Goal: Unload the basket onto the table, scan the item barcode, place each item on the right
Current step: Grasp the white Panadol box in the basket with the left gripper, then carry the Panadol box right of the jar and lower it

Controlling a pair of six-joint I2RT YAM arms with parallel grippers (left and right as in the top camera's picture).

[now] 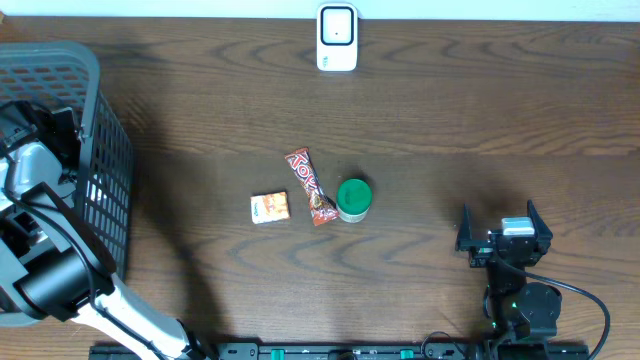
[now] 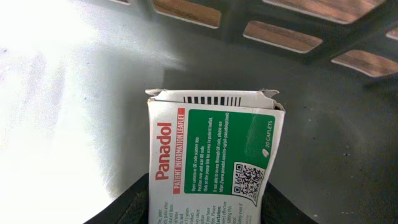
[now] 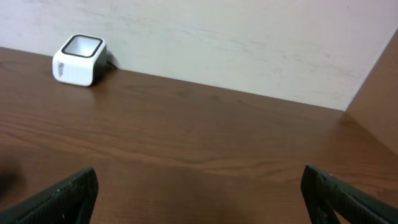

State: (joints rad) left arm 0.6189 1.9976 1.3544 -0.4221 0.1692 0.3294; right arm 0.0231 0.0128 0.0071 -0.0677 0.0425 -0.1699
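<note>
Brown wood-grain table (image 1: 450, 110) fills my overhead view; a grey slatted basket (image 1: 100, 150) takes the left edge of the frame, and my left arm (image 1: 50, 280) runs up from the lower left corner into it.

On the left wrist camera the left gripper (image 2: 208, 208) is down inside the basket, its dark fingers (image 2: 127, 208) at both long sides of a Panadol box (image 2: 211, 143); I read that as the jaws still closing on the box. The box sits centre frame over the grey basket floor, red and green printed face up; its barcode (image 2: 213, 99) is on the end flap at the top of the box, and a QR code sits at lower right.

The right gripper (image 1: 503, 222) rests at the lower right of the overhead frame, jaws spread wide and holding nothing, well apart from everything else.

A white scanner (image 1: 337, 38) stands at the top centre, against the table's far edge.

Mid-table lies a small cluster: a green-lidded tub (image 1: 353, 198); a red-wrapped candy bar (image 1: 310, 186) touching its left side; an orange and white packet (image 1: 269, 207) just left of the bar.
</note>
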